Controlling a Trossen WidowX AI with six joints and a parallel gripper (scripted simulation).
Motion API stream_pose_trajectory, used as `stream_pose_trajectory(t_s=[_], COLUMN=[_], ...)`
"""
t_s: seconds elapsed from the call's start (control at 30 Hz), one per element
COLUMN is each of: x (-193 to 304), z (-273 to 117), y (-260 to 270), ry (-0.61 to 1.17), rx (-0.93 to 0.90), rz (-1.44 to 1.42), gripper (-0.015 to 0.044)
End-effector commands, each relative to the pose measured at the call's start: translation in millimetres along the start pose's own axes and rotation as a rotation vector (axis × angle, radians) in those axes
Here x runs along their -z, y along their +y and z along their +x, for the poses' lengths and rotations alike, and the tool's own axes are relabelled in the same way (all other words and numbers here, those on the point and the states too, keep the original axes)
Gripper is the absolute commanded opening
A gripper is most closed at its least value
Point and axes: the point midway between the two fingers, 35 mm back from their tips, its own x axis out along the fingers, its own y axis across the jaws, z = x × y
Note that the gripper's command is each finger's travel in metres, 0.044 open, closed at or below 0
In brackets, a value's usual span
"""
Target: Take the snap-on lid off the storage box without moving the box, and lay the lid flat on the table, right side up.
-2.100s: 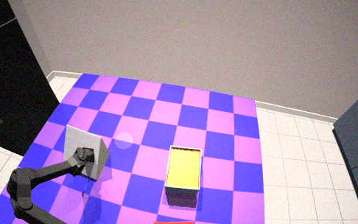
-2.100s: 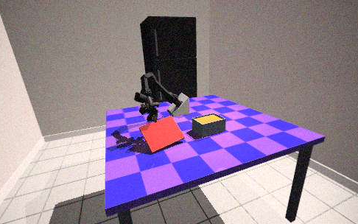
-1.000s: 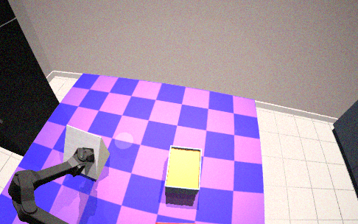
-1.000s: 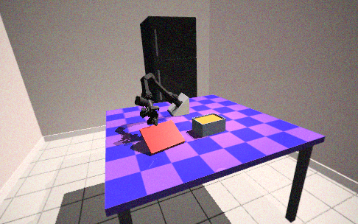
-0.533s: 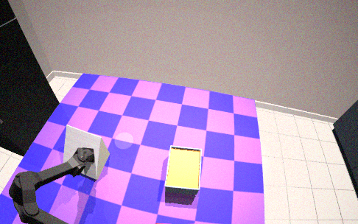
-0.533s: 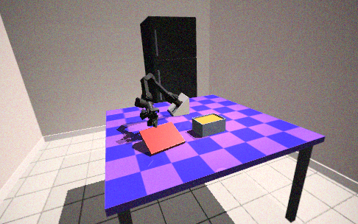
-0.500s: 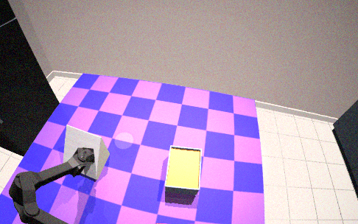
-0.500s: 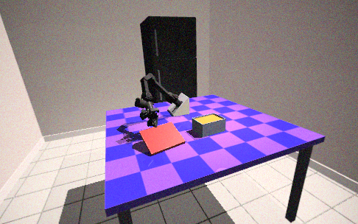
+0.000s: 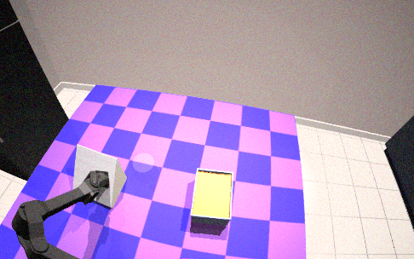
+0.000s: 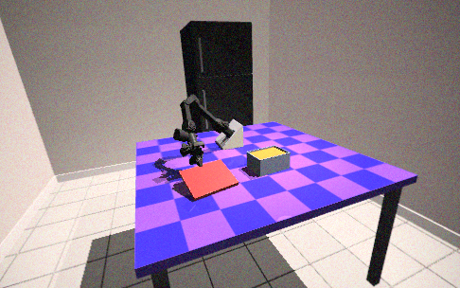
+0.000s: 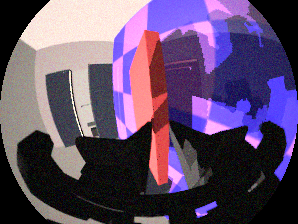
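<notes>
The red lid (image 10: pixel 208 179) (image 11: pixel 143 90) is off the box and tilted, its broad red face toward the exterior camera. Its lower edge is close to the table; whether it touches is unclear. My gripper (image 10: pixel 200 164) (image 11: pixel 160 124) is shut on the lid's edge. In the wrist view the lid stands nearly edge-on between the dark fingers. The grey storage box (image 9: pixel 209 222) (image 10: pixel 275 164) stands upright and open, with yellow showing inside. In the exterior view it is right of and behind the lid. The gripper and lid are outside the top view.
The checkered table (image 9: pixel 169 104) (image 10: pixel 206 232) has its near edge in front of the lid in the exterior view. A white wedge-shaped block (image 9: pixel 118 183) (image 10: pixel 238 137) stands behind the lid, beside the arm. A black fridge (image 9: pixel 15 85) (image 10: pixel 222 62) stands beyond the table.
</notes>
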Motion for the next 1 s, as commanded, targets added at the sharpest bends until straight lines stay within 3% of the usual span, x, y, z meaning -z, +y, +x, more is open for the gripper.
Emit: stream_pose_trajectory(t_s=[0.0, 0.1, 0.43, 0.5, 0.7, 0.97], x=[6, 6, -2, -2, 0, 0], z=[8, 8, 0, 0, -8, -20], y=[-13, -13, -1, -1, -9, -19], ry=[0.018, 0.018, 0.018, 0.018, 0.018, 0.018], rx=[0.031, 0.031, 0.03, 0.03, 0.031, 0.032], rz=[0.007, 0.007, 0.007, 0.007, 0.007, 0.006], gripper=[0.0, 0.0, 0.0263, 0.0275, 0.0433, 0.044])
